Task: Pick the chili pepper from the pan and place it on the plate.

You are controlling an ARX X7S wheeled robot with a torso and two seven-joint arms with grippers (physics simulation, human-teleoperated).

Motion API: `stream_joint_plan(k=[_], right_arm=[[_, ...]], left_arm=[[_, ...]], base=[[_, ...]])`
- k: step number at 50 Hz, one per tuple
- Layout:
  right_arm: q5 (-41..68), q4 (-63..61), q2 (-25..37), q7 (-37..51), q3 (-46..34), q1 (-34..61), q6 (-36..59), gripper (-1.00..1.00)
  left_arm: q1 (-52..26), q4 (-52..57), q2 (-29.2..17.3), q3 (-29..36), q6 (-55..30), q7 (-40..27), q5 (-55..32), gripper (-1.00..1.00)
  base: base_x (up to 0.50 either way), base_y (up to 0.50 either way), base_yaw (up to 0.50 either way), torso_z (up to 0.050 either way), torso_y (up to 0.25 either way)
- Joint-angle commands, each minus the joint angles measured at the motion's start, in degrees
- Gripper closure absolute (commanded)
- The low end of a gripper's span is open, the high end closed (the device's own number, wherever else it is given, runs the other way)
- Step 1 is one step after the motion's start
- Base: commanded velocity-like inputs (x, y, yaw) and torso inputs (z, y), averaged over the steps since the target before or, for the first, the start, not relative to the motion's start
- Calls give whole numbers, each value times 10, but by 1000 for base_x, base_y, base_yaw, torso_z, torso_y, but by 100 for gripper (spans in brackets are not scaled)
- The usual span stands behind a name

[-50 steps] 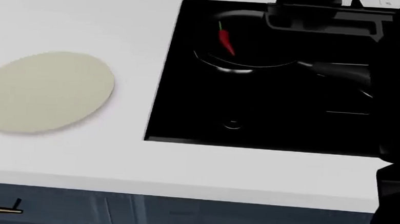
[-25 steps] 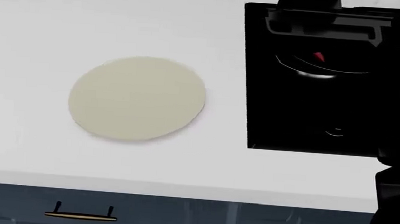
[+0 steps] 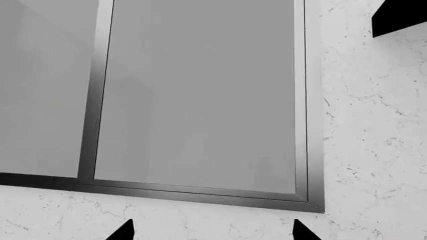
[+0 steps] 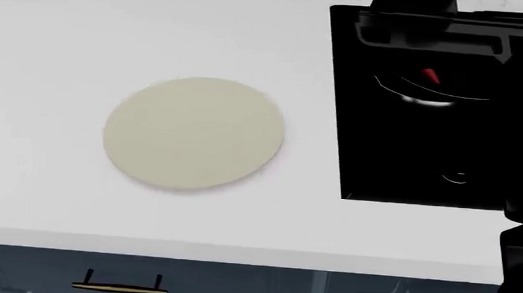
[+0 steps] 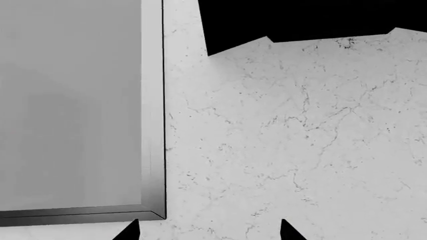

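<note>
In the head view the pale cream plate [image 4: 195,133] lies flat on the white counter, left of the black stovetop [image 4: 395,160]. The pan [image 4: 430,98] shows only as a thin shiny rim arc against the stovetop at the upper right. A short red piece of the chili pepper [image 4: 432,76] shows inside it; the rest is hidden. My left gripper [image 3: 212,234] is open and empty, facing a marbled wall and a grey framed panel. My right gripper [image 5: 210,232] is open and empty too, facing the same kind of wall. Neither gripper is near the pan or plate.
A dark machine part [image 4: 429,28] sits over the stovetop's far edge. My own dark body fills the right edge [image 4: 520,261]. Below the counter's front edge is a blue drawer front with a brass handle [image 4: 120,287]. A grey framed panel [image 3: 200,100] shows in both wrist views.
The head view has swung left: the plate has gone from the picture's left edge to its middle, and the stovetop and pan have slid to the right. The pepper now shows only partly.
</note>
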Motion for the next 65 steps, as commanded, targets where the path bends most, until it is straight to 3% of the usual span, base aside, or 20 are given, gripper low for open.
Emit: stream_joint_plan(k=[1, 28, 48, 53, 57, 60, 65], right_arm=[[21, 2, 5, 13, -2, 5, -8, -100], [61, 21, 14, 49, -17, 7, -17, -100], [70, 24, 24, 61, -36, -1, -32, -100], [206, 124, 16, 192, -42, 80, 23, -100], [304, 233, 25, 300, -85, 153, 24, -100], [314, 286, 27, 318, -103, 175, 16, -100], [269, 381, 29, 293, -129, 213, 6, -100]], left_arm=[[-2, -2, -3, 2, 3, -5, -6, -100], [-16, -16, -14, 4, 1, -19, -27, -100], [20, -12, -22, 5, 32, -6, -10, -100], [-57, -50, -24, 25, -45, -50, -78, -100], [-125, -133, 0, 42, -124, -131, -183, -100], [-142, -185, 8, 61, -126, -163, -213, -100], [-171, -263, 16, 107, -113, -150, -190, -100]], base=[[180, 0, 0, 0, 0], [185, 0, 0, 0, 0], [113, 0, 0, 0, 0], [0, 0, 0, 0, 0], [0, 0, 0, 0, 0], [0, 0, 0, 0, 0], [0, 0, 0, 0, 0]])
